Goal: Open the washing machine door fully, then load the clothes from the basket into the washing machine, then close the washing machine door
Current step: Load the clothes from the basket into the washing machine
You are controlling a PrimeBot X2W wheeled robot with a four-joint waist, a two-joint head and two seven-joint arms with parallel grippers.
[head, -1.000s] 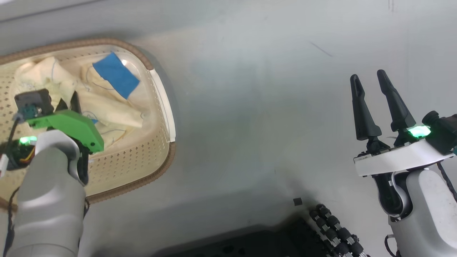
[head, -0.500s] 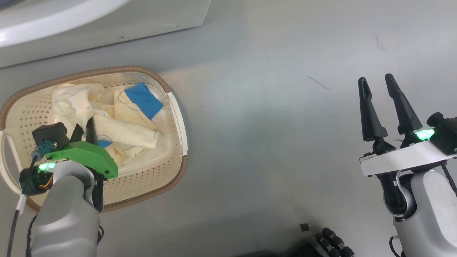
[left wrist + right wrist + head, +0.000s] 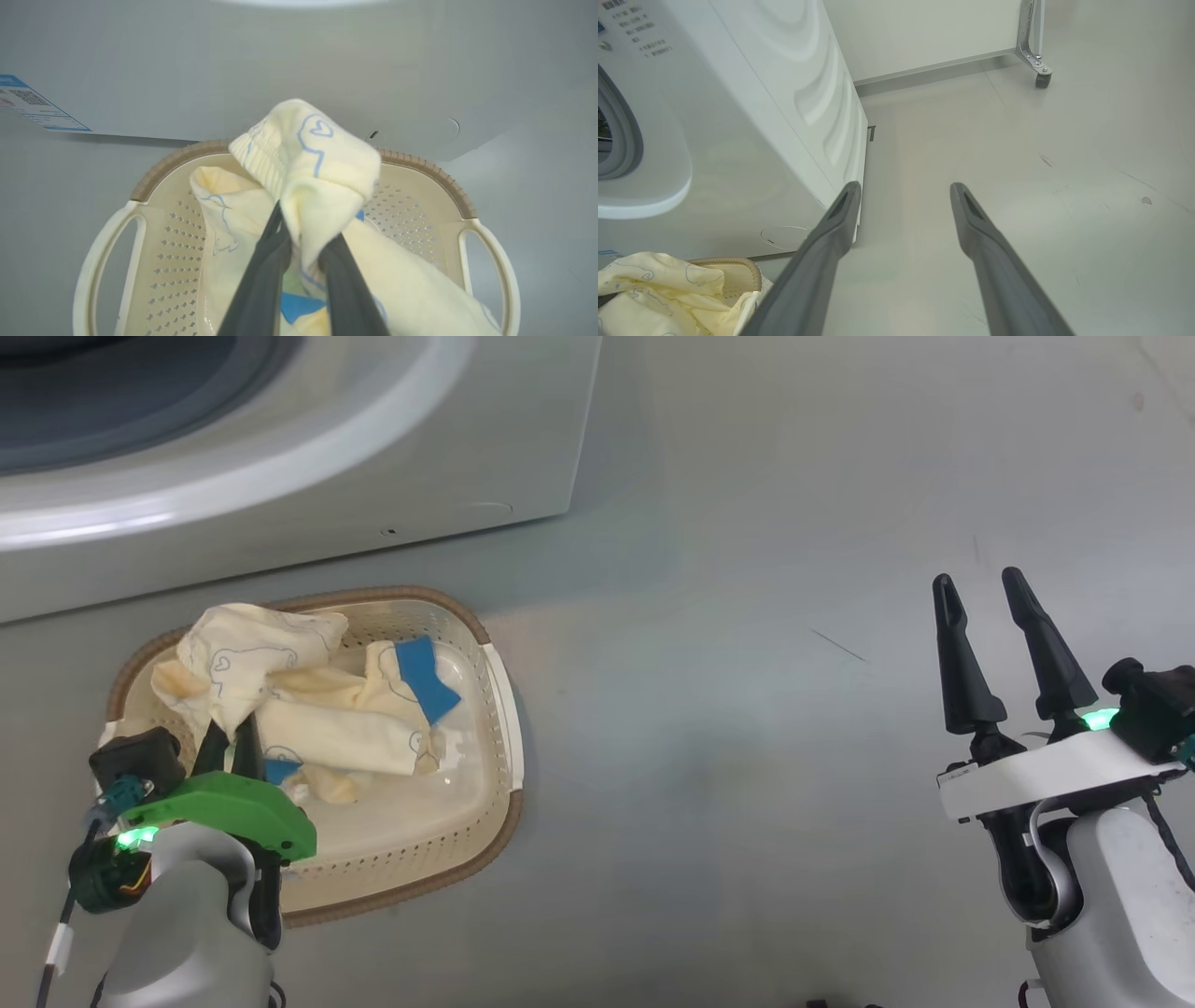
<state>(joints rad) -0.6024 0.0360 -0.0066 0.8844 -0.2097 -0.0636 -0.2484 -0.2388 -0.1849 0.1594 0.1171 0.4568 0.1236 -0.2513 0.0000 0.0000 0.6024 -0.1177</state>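
On my head feed the left gripper [image 3: 230,733] sat at about 8 o'clock. Its two dark fingers were pinched on a pale yellow garment [image 3: 245,649] with blue line prints. The cloth bunched above the fingertips and stood raised over the basket [image 3: 420,821], while its lower part trailed down into the rest of the clothes [image 3: 345,733] lying inside. A small blue cloth piece [image 3: 425,677] lay on the pile, toward the basket's 1 o'clock side.

The basket stood on the grey floor [image 3: 747,728], just in front of the washing machine [image 3: 392,476]. The washer's white front ran across 10 to 12 o'clock, with the dark edge of its opening [image 3: 112,401] at the top left corner. On the left wrist feed I saw the garment folded over between the fingers, with the basket's brown rim [image 3: 420,163] behind it at 12 o'clock. A blue label [image 3: 32,100] showed on the washer at 10 o'clock.

The right gripper [image 3: 978,583] hung at 4 o'clock, well apart from the basket. Its fingers were spread and gripped nothing, with bare floor beneath them. Its wrist feed showed the washer's corner at 10 o'clock and a castor leg [image 3: 1036,70] at 1 o'clock.
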